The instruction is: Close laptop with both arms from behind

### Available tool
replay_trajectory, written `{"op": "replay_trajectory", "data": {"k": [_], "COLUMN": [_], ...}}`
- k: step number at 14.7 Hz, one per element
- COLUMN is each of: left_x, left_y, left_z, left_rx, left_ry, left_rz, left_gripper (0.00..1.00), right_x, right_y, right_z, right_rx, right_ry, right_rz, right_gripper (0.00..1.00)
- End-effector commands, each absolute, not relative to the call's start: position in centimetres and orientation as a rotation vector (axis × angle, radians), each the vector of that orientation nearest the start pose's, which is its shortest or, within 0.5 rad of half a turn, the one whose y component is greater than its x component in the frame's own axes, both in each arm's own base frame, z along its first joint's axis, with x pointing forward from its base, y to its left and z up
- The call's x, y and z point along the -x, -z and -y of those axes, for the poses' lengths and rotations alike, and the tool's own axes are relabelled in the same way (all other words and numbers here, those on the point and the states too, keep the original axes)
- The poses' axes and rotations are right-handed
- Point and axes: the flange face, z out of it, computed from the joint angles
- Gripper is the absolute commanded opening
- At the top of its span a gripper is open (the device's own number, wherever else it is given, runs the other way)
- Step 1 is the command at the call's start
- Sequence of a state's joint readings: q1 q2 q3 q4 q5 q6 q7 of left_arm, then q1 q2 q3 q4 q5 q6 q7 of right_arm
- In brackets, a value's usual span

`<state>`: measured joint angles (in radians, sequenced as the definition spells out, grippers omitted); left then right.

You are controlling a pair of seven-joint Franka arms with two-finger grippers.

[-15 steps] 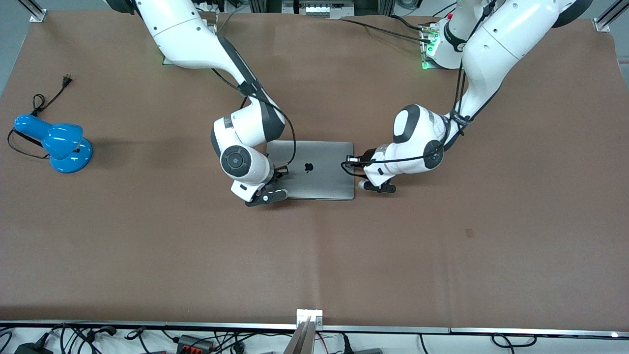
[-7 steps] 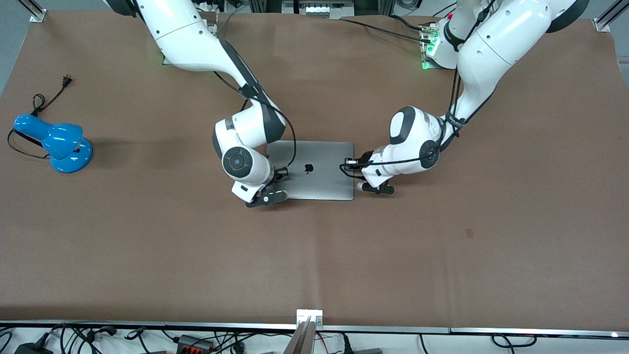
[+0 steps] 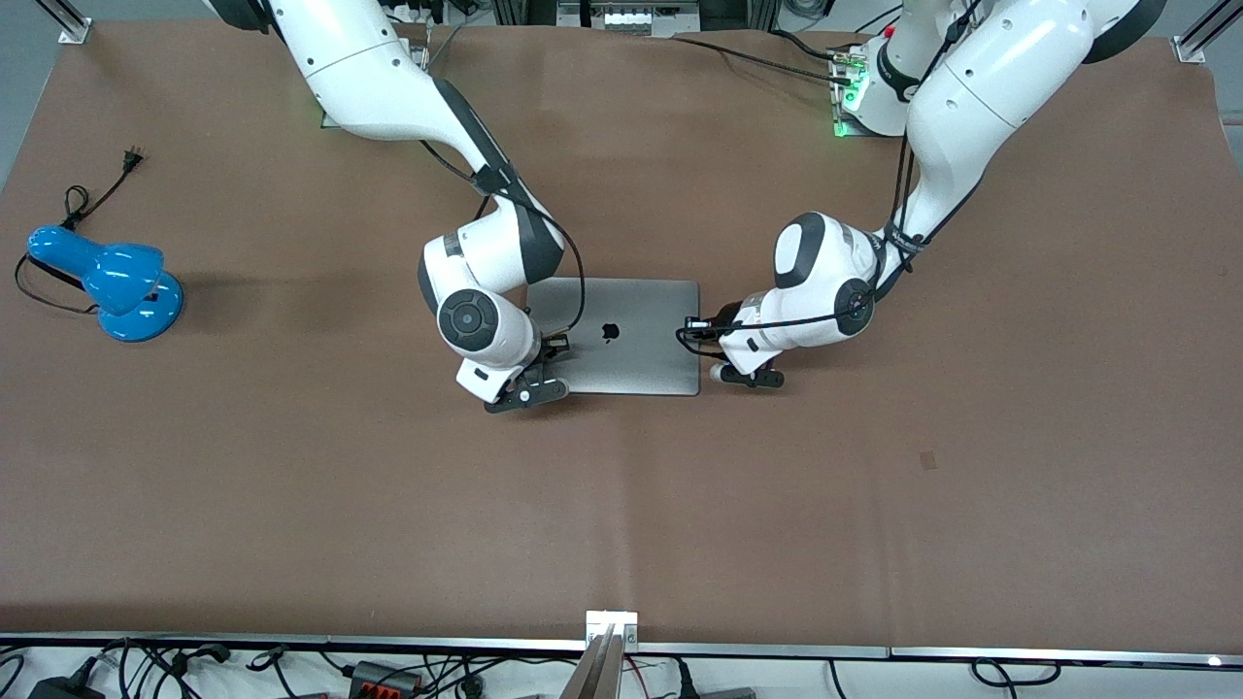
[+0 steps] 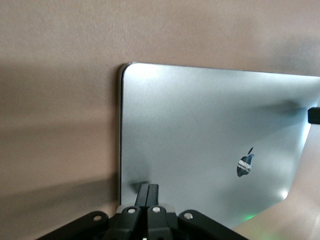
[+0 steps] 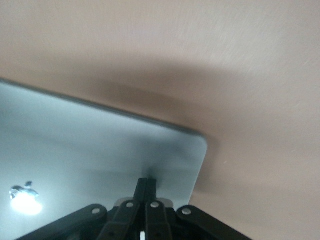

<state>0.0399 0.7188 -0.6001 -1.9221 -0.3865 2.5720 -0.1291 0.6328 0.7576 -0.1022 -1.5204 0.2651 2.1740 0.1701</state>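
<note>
- The left gripper [image 4: 148,190] had its fingers pressed together, holding nothing, the tips resting on the lid of the laptop [image 3: 621,335] near the middle of the edge toward the left arm's end of the table.
- The right gripper [image 5: 146,184] was likewise pinched shut and empty, its tips on the lid near the corner toward the right arm's end.
- The laptop lay flat and closed at the middle of the table [image 3: 291,485], logo up.
- Further downward push on the thin lid could likely have flexed it or stressed the screen beneath.
- Tips so near the edges might have slipped off onto the table, or dragged the laptop if one arm pulled away sideways first.
- The blue lamp [image 3: 107,277] stood well apart, and probably posed no risk.
</note>
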Motion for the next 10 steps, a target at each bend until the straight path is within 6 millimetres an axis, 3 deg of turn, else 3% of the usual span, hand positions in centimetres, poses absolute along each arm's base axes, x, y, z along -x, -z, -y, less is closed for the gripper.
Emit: {"op": "replay_trajectory", "data": {"k": [1,4,7,10], "left_x": [-55.0,-55.6,-56.1,-55.3], "left_y": [-21.7,-27.6,-34.9,-41.4], "left_z": [30.1,27.0,20.4,16.4], "left_rx": [-2.613,-2.642,-2.684,-2.733], "left_ry": [0.274,0.346,0.392,0.380], "left_rz": [-0.004,0.032,0.006,-0.021], "left_gripper": [0.00,0.00,0.00,0.02], "right_x": [-60.7,-61.4,-61.0,-60.9], "right_y": [-25.7,-31.6,-36.9,-41.8], "right_z": [-35.7,-33.5,-31.5,-28.7], "right_rx": [3.039,3.067,3.100,3.103], "right_ry": [-0.200,-0.183,-0.192,-0.177], "right_rz": [0.332,0.322,0.341,0.308], "right_gripper": [0.00,0.00,0.00,0.01]}}
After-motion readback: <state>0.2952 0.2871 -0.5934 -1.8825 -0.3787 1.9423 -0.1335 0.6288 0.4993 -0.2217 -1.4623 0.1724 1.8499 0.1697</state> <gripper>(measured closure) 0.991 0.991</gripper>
